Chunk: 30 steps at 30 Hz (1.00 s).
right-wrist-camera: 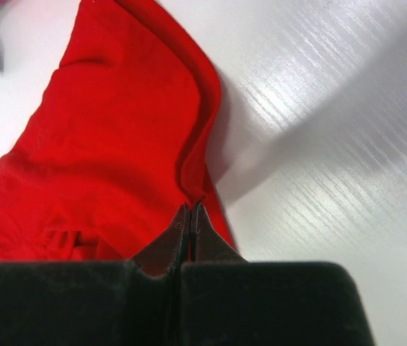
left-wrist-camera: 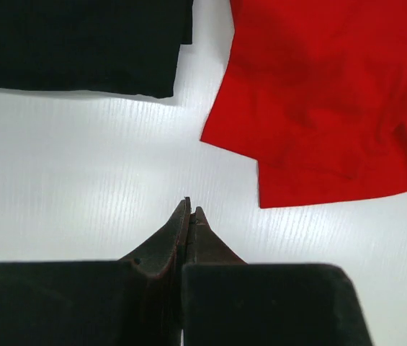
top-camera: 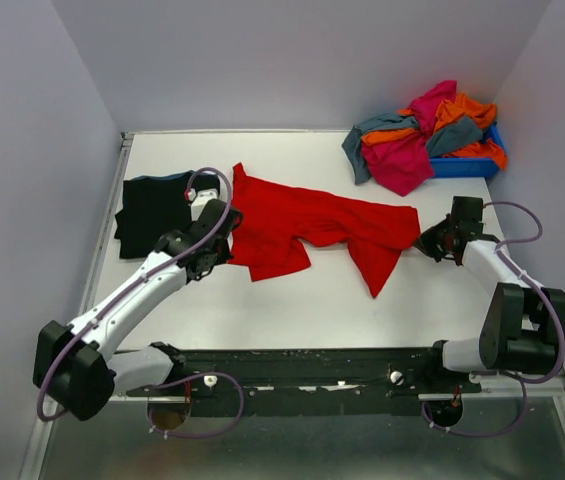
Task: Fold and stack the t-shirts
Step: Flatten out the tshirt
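– Lying across the middle of the white tabletop [top-camera: 292, 310], the bright red cloth t-shirt [top-camera: 312, 222] has its long axis running left to right, dipping a little toward the near side at its right end. Which arm sits nearer?

– Only the right arm has one end of it. The right end effector [right-wrist-camera: 190, 209] is at the right edge. Its tips are pressed together where a raised ridge of red cloth runs into them, so it appears to pinch that edge.

– And the left end effector [left-wrist-camera: 190, 210]?

– Closed too, but holding nothing, over bare tabletop. The red cloth's nearest corner lies ahead of it and to its right, close but apart. The folded black cloth t-shirt [top-camera: 152, 215] lies ahead to its left.

– So the fold turns on the left side?

– Probably. The left arm would need to open and reach forward and right for its end. The heap of magenta, orange and grey-teal t-shirts [top-camera: 422, 140] sits over the blue plastic bin [top-camera: 467, 167] at the far right corner.
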Each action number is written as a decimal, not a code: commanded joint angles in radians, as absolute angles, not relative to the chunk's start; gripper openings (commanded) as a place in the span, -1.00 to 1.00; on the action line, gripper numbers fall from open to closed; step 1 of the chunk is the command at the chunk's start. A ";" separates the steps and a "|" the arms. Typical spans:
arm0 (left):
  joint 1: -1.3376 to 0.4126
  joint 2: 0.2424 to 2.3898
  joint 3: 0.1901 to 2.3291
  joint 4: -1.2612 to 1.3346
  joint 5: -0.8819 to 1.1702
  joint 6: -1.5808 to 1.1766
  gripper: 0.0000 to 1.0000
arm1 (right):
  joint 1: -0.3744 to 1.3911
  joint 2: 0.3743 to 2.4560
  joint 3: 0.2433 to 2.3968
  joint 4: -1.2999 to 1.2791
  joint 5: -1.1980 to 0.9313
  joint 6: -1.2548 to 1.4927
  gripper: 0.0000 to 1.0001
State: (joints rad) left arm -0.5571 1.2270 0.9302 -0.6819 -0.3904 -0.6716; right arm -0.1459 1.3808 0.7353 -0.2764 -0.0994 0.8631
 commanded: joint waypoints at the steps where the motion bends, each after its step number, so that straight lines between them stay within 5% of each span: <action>1: -0.563 1.173 0.894 -0.772 -0.434 -0.709 -1.00 | -0.150 1.348 0.726 -0.241 -0.100 0.856 -0.99; 3: -0.561 1.210 0.887 -0.704 -0.404 -0.712 -1.00 | -0.150 1.350 0.726 -0.236 -0.103 0.854 -0.99; 7: -0.560 1.304 0.871 -0.519 -0.322 -0.727 0.01 | -0.149 1.358 0.724 -0.235 -0.106 0.850 -0.99; 8: -0.555 1.325 0.867 -0.493 -0.328 -0.736 0.06 | -0.149 1.359 0.726 -0.235 -0.109 0.850 -0.99; 30: -0.407 1.635 0.871 -0.318 -0.166 -0.722 0.23 | -0.149 1.391 0.733 -0.225 -0.149 0.847 -0.99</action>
